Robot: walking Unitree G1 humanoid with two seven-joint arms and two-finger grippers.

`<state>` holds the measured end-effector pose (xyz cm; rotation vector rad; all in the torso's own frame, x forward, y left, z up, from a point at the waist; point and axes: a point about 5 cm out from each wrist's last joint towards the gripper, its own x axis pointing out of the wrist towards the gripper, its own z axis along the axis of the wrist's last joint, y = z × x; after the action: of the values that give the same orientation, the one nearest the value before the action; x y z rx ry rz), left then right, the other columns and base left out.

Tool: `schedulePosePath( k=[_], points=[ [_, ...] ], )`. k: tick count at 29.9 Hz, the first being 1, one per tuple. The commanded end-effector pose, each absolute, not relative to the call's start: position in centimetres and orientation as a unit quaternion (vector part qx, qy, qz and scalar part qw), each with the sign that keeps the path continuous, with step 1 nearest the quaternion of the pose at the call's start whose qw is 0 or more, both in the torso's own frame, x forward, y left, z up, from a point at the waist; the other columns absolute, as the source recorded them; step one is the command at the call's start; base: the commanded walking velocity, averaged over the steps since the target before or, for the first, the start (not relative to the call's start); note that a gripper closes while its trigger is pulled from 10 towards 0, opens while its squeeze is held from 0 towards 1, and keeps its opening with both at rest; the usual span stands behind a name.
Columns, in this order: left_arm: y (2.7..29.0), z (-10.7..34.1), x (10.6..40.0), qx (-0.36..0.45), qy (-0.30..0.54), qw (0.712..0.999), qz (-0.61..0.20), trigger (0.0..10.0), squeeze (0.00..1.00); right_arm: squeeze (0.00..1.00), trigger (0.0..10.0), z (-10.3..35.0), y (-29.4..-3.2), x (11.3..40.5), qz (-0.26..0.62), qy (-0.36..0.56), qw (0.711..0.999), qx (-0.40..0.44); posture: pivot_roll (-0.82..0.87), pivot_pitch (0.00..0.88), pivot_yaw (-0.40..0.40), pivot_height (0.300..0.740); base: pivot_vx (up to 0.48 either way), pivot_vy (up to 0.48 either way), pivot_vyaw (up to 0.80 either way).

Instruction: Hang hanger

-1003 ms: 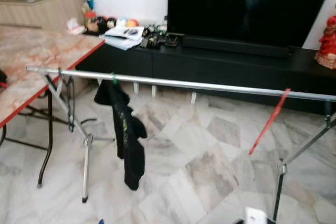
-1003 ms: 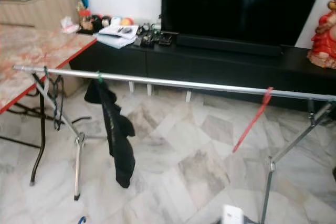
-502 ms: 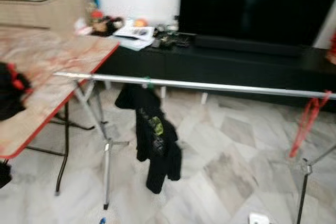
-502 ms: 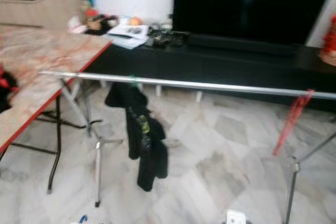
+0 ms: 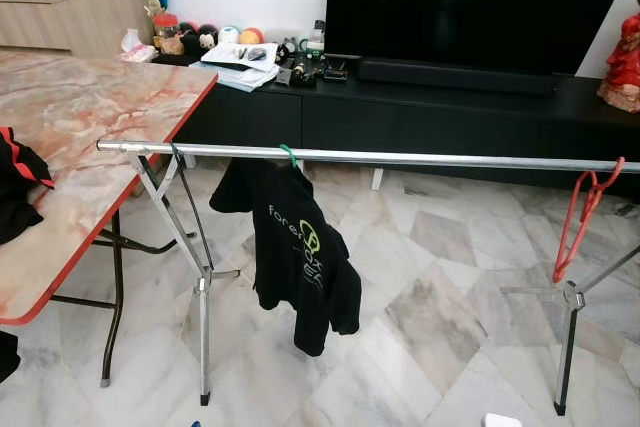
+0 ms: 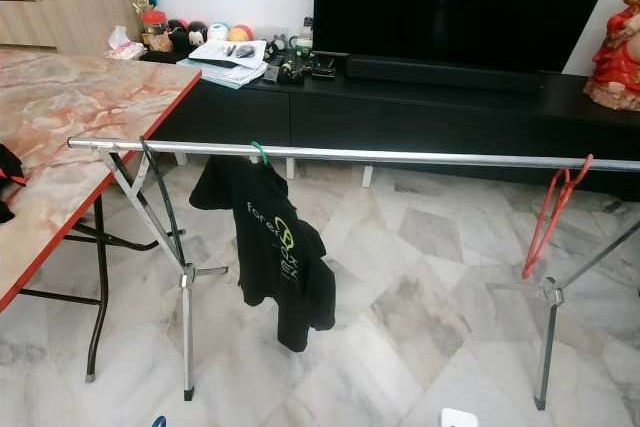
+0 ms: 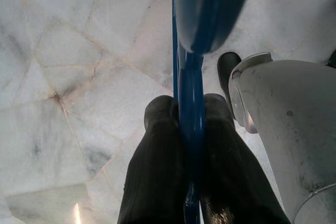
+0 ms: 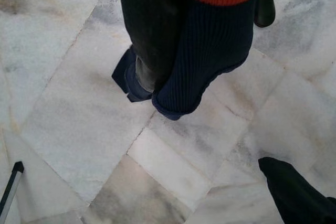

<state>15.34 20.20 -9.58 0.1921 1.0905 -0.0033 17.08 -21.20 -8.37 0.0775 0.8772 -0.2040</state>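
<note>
On the left stands a marble worktop (image 5: 90, 117) with a red edge. The left gripper (image 7: 190, 124) hangs low over the floor (image 7: 79, 77), its two black fingers pressed tight on a blue hanger (image 7: 191, 93). A long silver rail (image 5: 400, 158) crosses the room. A black shirt (image 5: 295, 257) hangs from it on a green hanger (image 5: 288, 154). A red hanger (image 5: 582, 217) hangs near the rail's right end. The right gripper (image 8: 157, 72) is wrapped in navy and orange cloth (image 8: 210, 40), closed on it.
</note>
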Motion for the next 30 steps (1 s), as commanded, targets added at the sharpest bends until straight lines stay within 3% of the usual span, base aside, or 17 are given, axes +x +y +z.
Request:
schedulePosePath(
  k=[1, 17, 30],
  points=[
    [20.0, -9.8, 14.8, 0.089, 0.525, 0.847, -0.007, 10.0, 0.0, 0.0, 10.0, -8.2, -21.1, 17.5, -0.102, 0.417, 0.903, 0.036, 0.05, 0.0, -0.003, 0.74, -0.27, 0.0, 0.0],
    [20.0, -9.8, 14.8, 0.088, 0.525, 0.847, -0.007, 10.0, 0.0, 0.0, 10.0, -7.6, -18.9, 19.4, -0.097, 0.402, 0.909, 0.041, 0.05, 0.0, -0.003, 0.74, -0.288, 0.0, 0.0],
    [20.0, -9.8, 14.8, 0.086, 0.525, 0.847, -0.006, 10.0, 0.0, 0.0, 10.0, -7.5, -22.4, 18.3, -0.115, 0.397, 0.91, 0.039, 0.06, 0.0, -0.006, 0.74, -0.297, 0.0, -0.27]
  ],
)
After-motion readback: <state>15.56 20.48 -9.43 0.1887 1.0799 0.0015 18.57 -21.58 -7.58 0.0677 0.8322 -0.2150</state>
